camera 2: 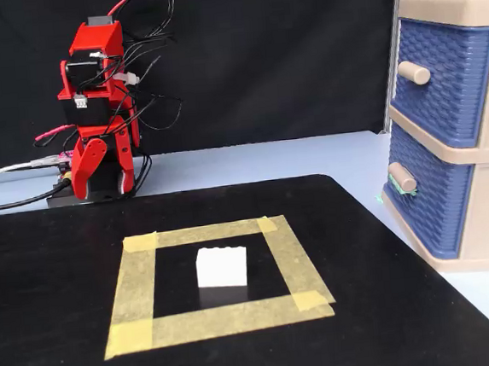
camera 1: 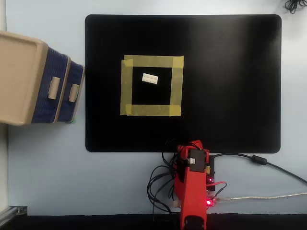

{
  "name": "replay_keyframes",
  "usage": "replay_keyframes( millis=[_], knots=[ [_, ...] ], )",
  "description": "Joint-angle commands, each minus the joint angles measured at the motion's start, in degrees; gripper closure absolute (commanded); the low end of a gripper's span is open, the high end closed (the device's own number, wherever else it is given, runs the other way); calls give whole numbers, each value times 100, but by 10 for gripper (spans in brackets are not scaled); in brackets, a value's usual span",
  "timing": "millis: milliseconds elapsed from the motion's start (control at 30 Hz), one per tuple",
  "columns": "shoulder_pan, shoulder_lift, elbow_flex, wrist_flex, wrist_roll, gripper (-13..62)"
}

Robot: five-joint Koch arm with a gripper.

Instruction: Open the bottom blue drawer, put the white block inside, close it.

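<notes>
The white block (camera 1: 150,78) (camera 2: 222,266) lies on the black mat inside a square of yellow tape (camera 1: 151,61). The beige cabinet (camera 1: 19,76) stands at the left edge in the overhead view and at the right in the fixed view. Its bottom blue drawer (camera 1: 77,93) (camera 2: 438,196) is shut, with its beige handle (camera 2: 401,178) facing the mat. The red arm (camera 1: 192,187) is folded up behind the mat, far from both. My gripper (camera 2: 88,175) hangs down by the arm's base. Its jaws overlap, so their state does not show.
The upper blue drawer (camera 1: 53,86) (camera 2: 449,75) is shut too. The black mat (camera 1: 230,86) covers most of the light blue table. Cables (camera 1: 160,184) trail around the arm's base, and one runs off to the right.
</notes>
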State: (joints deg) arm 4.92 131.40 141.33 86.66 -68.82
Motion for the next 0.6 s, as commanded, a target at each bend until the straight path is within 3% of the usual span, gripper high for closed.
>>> replay_keyframes(
  millis=[0, 400, 567],
  knots=[
    [70, 325, 132, 721, -88, 149],
    [123, 325, 26, 738, -132, 148],
    [70, 308, -2276, 686, -193, 152]
  ],
)
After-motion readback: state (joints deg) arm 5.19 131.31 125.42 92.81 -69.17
